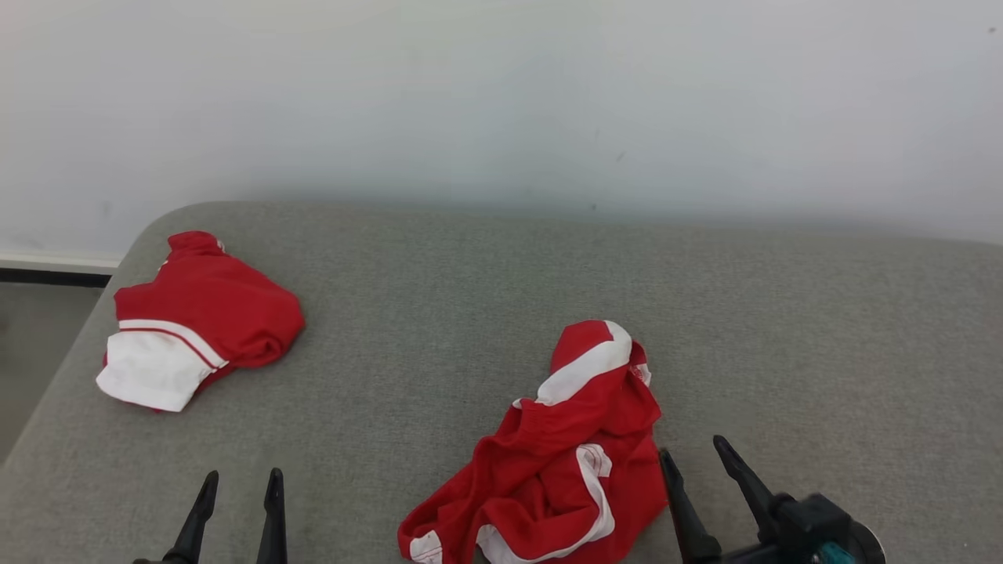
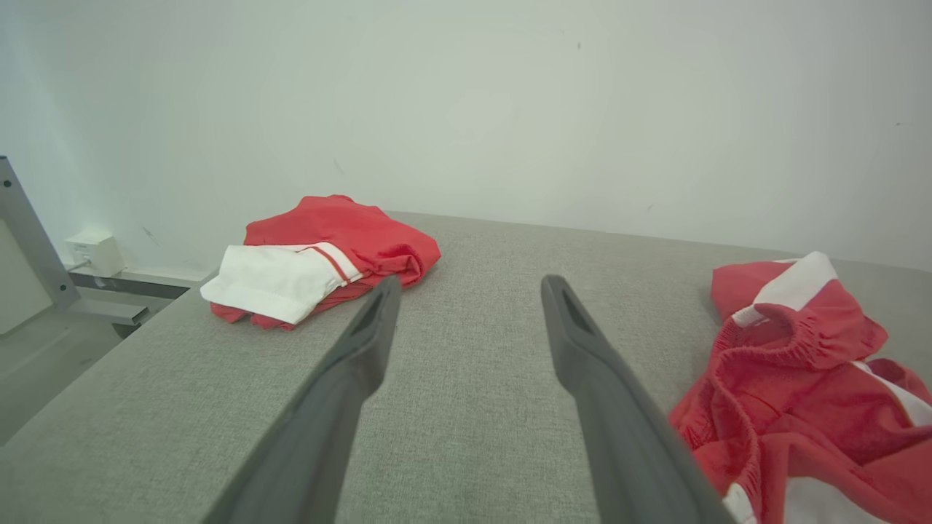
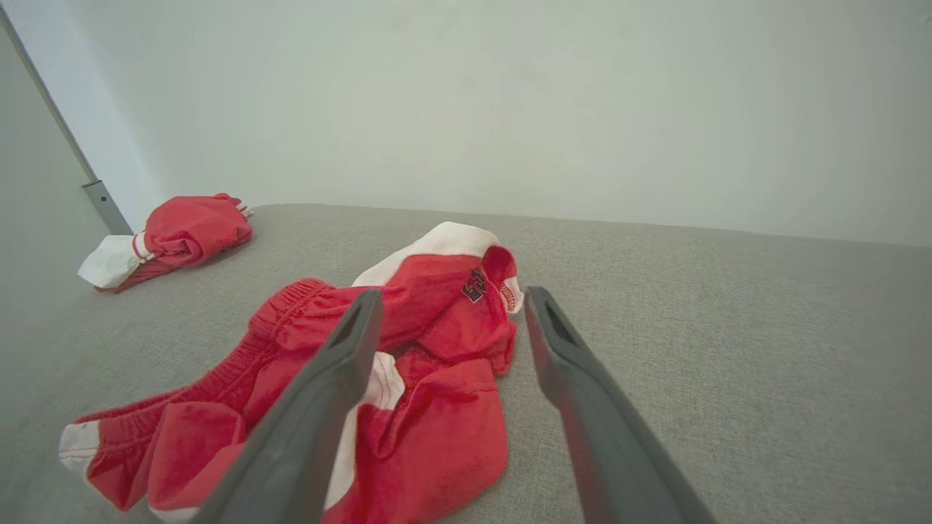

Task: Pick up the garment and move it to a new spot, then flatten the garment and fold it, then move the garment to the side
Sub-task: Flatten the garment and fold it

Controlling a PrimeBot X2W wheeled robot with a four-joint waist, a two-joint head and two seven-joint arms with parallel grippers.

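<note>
A grey padded surface [image 1: 439, 313] runs from the near edge back to a pale wall [image 1: 501, 94]. On it the crumpled garment [image 1: 564, 462], red and white, lies near the front, right of centre, and a folded garment [image 1: 196, 321] in the same colours sits well apart at the far left. The left gripper [image 1: 241, 476] is at the near left with its fingers spread and empty. The right gripper [image 1: 691, 446], just right of the crumpled garment, is likewise spread wide and holds nothing.

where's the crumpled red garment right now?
Head view: the crumpled red garment lies on the grey fabric surface, front centre-right, just left of the open right end effector. The folded red garment sits apart at far left.
</note>
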